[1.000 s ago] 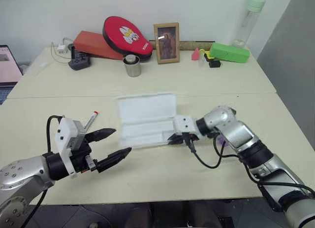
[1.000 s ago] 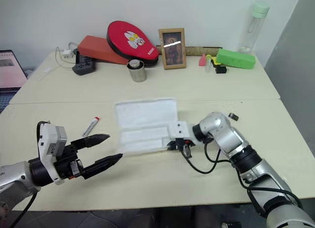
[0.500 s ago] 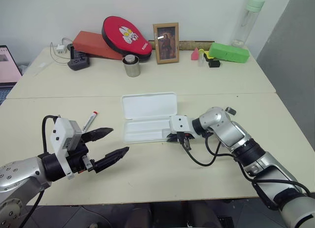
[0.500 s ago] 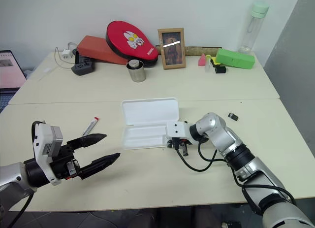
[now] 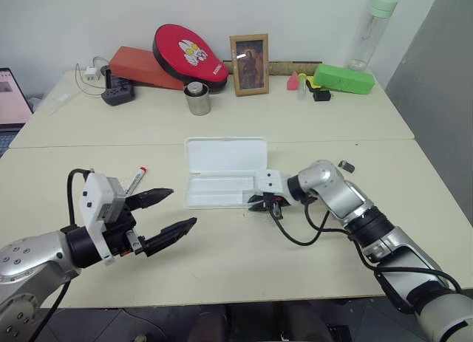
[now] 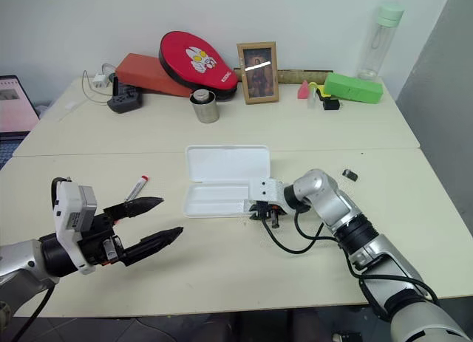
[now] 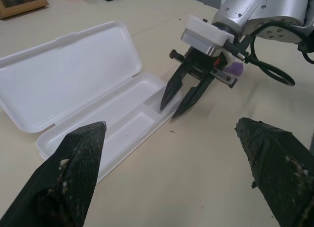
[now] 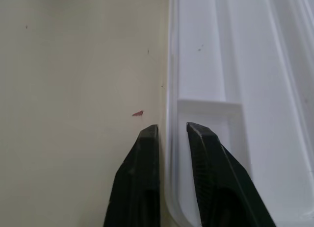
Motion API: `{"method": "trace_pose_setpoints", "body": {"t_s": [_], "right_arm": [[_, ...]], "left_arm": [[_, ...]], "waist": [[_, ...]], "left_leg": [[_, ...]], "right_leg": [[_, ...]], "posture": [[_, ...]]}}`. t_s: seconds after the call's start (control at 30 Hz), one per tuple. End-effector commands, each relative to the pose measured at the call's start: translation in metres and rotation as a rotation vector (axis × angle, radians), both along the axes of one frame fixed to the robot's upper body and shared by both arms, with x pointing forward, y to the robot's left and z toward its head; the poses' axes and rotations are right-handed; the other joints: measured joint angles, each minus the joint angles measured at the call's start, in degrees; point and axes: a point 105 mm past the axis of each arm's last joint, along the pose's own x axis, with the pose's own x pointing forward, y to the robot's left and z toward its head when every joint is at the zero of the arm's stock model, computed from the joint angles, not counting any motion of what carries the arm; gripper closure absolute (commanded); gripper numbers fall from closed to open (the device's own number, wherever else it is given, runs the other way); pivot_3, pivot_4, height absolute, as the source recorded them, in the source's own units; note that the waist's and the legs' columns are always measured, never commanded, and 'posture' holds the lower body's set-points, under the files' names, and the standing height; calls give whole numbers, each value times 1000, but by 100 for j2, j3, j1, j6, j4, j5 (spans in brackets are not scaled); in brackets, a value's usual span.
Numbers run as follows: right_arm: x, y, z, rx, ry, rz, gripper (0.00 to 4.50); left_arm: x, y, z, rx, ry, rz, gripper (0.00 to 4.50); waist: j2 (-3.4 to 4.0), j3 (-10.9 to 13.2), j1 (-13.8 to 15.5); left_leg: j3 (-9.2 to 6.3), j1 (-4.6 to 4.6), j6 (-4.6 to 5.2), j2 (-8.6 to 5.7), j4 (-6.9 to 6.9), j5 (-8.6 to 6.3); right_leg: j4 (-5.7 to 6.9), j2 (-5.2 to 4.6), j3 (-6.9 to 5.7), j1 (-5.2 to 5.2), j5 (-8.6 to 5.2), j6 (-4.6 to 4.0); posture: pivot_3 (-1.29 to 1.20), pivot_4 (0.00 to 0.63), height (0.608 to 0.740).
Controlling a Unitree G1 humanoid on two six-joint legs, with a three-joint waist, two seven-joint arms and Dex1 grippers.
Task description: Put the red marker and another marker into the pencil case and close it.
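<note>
Right gripper (image 7: 180, 97) astride open white pencil case (image 7: 83, 94) rim

No legible text, labels or numbers anywhere (laptop screen too blurred)

Pencil case (image 5: 222, 181): we see a white box lying open mid-table, empty.
Red marker (image 5: 134, 181): flat, well left of it.
Purple marker (image 7: 234, 68): mostly hidden.
</note>
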Motion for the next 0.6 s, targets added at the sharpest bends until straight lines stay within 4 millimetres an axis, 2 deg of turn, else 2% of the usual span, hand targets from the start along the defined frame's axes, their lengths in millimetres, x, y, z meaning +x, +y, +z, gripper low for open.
{"method": "trace_pose_setpoints", "body": {"t_s": [0.03, 0.13, 0.23, 0.37, 0.5, 0.6], "right_arm": [[-9, 12, 38, 110, -24, 63, 2390], [-22, 18, 60, 187, -4, 108, 1624], [-36, 18, 94, 326, 28, 144, 939], [-41, 11, 110, 393, 50, 127, 26], [-36, 0, 117, 438, 62, 70, 26], [-34, -3, 116, 439, 57, 32, 26]], "left_arm": [[8, 8, 10, 8, -68, 49, 0], [14, 19, 14, -22, -77, 108, 0], [30, 49, 10, 0, -77, 278, 0], [49, 84, -1, 22, -59, 472, 0], [70, 121, -22, 20, 19, 663, 0], [80, 123, -34, 22, 59, 662, 0]], "waist": [[0, 0, 2], [0, 0, 0], [1, 1, 1], [3, 2, 3], [2, 1, 6], [2, 1, 5]], "left_leg": [[-2, 0, 0, 0, 0, 0], [-4, 0, 0, 0, 0, 0], [-4, 0, 0, 0, 0, 0], [-15, 0, 1, -1, -2, -1], [-19, -2, 1, -4, -2, -1], [-16, -4, 1, -8, -1, -1]], "right_leg": [[0, 0, -2, 0, 0, 0], [0, 0, -2, 0, 0, 0], [0, -1, -1, 0, 0, 0], [0, 0, -8, 1, 0, 0], [1, 0, -13, -1, 0, 0], [1, 0, -12, -2, 0, 1]], "posture": [[0, 150, 740], [0, 150, 740], [0, 150, 740], [0, 150, 740], [0, 150, 740], [0, 150, 740]]}}
